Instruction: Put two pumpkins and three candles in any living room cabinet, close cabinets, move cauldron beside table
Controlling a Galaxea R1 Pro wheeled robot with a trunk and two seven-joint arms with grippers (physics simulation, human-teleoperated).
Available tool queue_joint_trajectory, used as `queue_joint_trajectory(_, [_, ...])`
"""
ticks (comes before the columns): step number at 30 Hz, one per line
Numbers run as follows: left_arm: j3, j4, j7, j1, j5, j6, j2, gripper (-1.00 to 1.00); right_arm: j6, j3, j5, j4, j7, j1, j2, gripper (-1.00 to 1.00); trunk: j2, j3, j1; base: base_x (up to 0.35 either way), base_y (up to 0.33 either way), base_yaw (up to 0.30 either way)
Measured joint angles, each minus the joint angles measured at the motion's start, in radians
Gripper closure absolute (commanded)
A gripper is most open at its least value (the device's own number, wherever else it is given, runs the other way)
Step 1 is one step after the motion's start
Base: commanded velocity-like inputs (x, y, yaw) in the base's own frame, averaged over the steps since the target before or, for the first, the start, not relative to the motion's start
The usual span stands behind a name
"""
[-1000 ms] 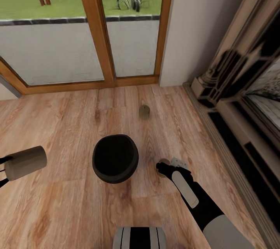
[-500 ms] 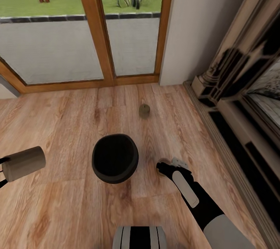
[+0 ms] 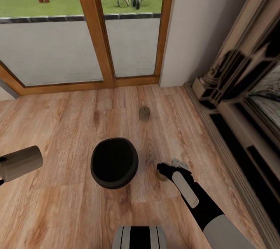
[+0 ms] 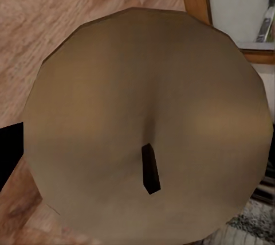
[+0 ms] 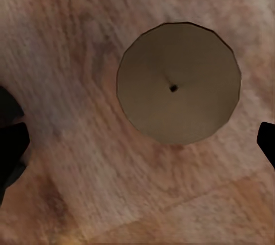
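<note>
The black cauldron (image 3: 114, 162) stands on the wooden floor in front of me. One beige candle (image 3: 144, 113) stands upright beyond it. My left gripper (image 3: 2, 169) at the left edge is shut on a second candle (image 3: 21, 162), held on its side; its wick end (image 4: 148, 130) faces the left wrist camera. My right gripper (image 3: 163, 170) hovers open right of the cauldron over a third candle (image 3: 160, 175). In the right wrist view that candle (image 5: 179, 83) stands between the spread fingertips (image 5: 11, 153), untouched.
Wood-framed glass doors (image 3: 93, 27) close the far side, with a pale wall (image 3: 202, 19) to their right. A dark ornate fireplace surround (image 3: 241, 97) with a raised ledge runs along the right. My base (image 3: 139, 237) shows at the bottom edge.
The view has shifted slightly. My left gripper with its candle has drifted left toward the frame edge. The right gripper stays over the floor candle, a little lower.
</note>
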Motion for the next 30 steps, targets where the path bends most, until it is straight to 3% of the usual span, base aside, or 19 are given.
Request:
queue_joint_trajectory(13, [0.000,0.000,0.000,0.000,0.001,0.000,-0.002,1.00,0.000,-0.001,0.000,0.005,-0.001,0.000,0.000,-1.00,0.000,0.000,0.000,0.041,-0.054,0.000])
queue_joint_trajectory(19, [-0.001,-0.001,0.000,0.000,0.002,0.000,-0.002,1.00,-0.002,0.000,0.004,0.080,-0.002,-0.002,0.000,-1.00,0.000,0.000,0.000,0.130,0.000,0.000])
queue_joint_trajectory(30, [-0.001,0.000,0.000,0.000,0.001,0.000,-0.003,1.00,-0.035,0.002,0.004,0.100,0.001,-0.003,0.004,-1.00,0.000,0.000,0.000,0.053,0.004,0.000])
